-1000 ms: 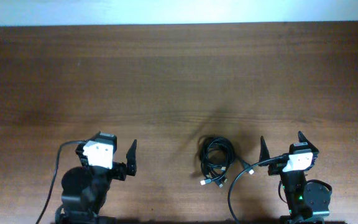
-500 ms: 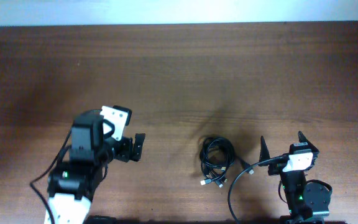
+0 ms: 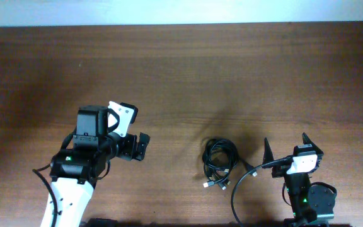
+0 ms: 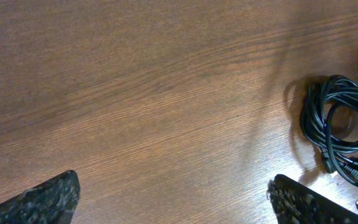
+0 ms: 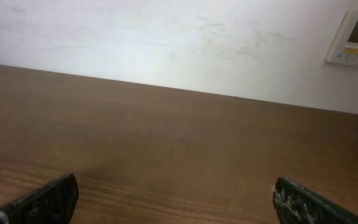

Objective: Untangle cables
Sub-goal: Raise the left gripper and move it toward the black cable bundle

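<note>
So the cables (image 3: 220,162) are one little bundle of thin black cords, wound into a few overlapping loops and all sitting together, not separated. A couple of plug ends (image 3: 214,185) poke out of the near side of the coil. From the left wrist view one of them looks gold-ish and metallic. The bundle lies flat on the brown wooden table (image 3: 181,75), toward the front edge and right of the middle. It's between the two arms and closer to the right one.

The left gripper (image 4: 176,206) has its fingers (image 4: 48,198) spread wide with only bare wood between them. It's holding nothing and touching nothing, and the coil sits off to its right, well apart.

The right gripper (image 3: 287,148) is spread wide too, empty, with its fingers (image 5: 309,202) apart. It sits near the cables but isn't in contact. Its wrist camera looks across the table at a white wall (image 5: 166,43) with a small control panel (image 5: 353,38) on it, so the bundle isn't in that view at all.
</note>
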{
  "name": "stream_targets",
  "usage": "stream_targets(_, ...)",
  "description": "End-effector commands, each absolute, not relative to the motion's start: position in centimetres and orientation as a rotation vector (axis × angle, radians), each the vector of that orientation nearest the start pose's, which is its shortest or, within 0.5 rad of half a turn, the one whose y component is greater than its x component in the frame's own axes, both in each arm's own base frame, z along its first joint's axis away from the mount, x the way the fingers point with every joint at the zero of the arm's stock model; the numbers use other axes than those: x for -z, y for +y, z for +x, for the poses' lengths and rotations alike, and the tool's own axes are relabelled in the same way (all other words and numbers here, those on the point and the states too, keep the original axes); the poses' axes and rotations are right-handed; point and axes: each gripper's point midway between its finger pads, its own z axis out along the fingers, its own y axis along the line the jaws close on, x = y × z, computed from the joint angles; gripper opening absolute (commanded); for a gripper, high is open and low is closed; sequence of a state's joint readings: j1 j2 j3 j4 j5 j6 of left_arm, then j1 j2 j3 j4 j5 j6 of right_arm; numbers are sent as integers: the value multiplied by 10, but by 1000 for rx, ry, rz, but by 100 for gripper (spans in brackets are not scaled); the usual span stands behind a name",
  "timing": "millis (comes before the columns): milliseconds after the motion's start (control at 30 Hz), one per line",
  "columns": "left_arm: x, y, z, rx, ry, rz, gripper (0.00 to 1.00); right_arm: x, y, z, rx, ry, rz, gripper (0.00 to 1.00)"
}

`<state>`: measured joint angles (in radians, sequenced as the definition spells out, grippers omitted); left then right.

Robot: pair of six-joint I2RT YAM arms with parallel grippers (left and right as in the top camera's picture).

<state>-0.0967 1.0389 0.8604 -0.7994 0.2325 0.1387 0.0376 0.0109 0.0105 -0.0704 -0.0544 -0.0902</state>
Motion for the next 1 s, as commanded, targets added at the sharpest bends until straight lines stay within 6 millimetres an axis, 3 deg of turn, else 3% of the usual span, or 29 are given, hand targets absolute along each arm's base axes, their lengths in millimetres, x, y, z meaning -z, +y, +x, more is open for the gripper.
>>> stream_targets(0,-164,-67,271,286,2479,409,99,-157,20,245,-8,1636,-160,99)
stream_targets(967,-153,-67,270,288,2523,430,99,-157,20,245,-8,1636,-160,99)
